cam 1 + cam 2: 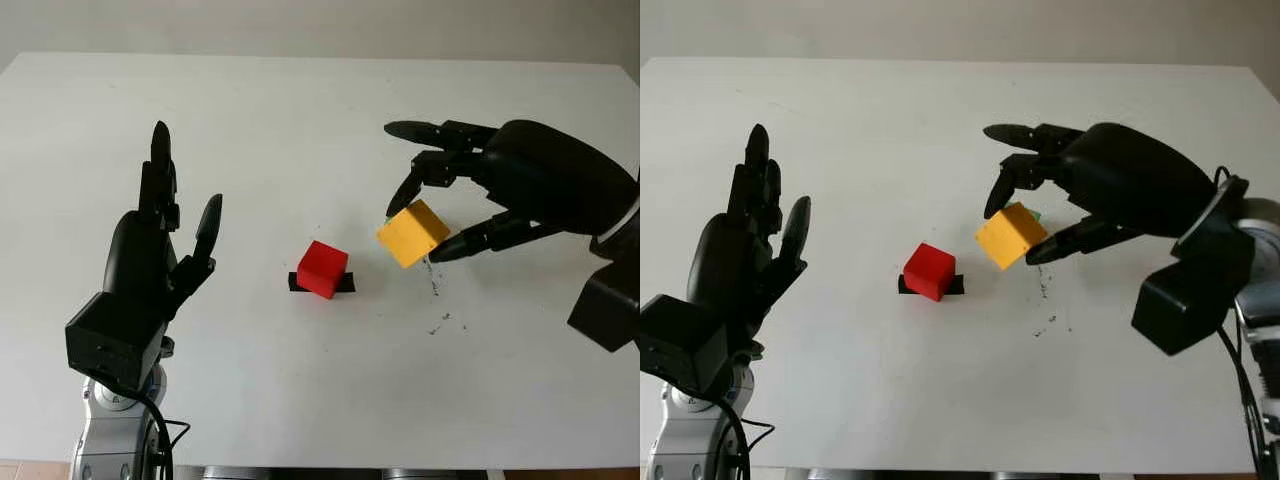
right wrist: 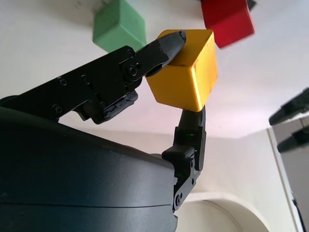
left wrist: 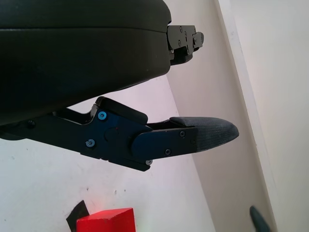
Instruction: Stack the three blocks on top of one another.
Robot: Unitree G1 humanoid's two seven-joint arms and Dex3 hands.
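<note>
R hand (image 1: 430,215) has the yellow block (image 1: 412,233) pinched betw fingertips, lifted off the white table (image 1: 300,120) and tilted, corner down. In the R wrist view one fingertip (image 2: 169,43) presses on the block's top edge, another finger comes up from under it. Hand's 3rd finger sticks out straight, not touching the block.

Red block (image 1: 322,268) sits on the table just L of the yellow one, apart from it, on top of a small black patch (image 1: 296,282) – tape or marker, can't tell which. Green block (image 1: 1026,212) on the table behind the yellow one, mostly hidden by it and the R hand; clearer in the R wrist view (image 2: 119,25), well apart from red.

L hand (image 1: 165,235) open, upright, held above the table's L side, holding nothing, well apart from all blocks.

Few dark scuff marks (image 1: 440,322) on the table near the R hand. No readable text or labels on the blocks or hands.
</note>
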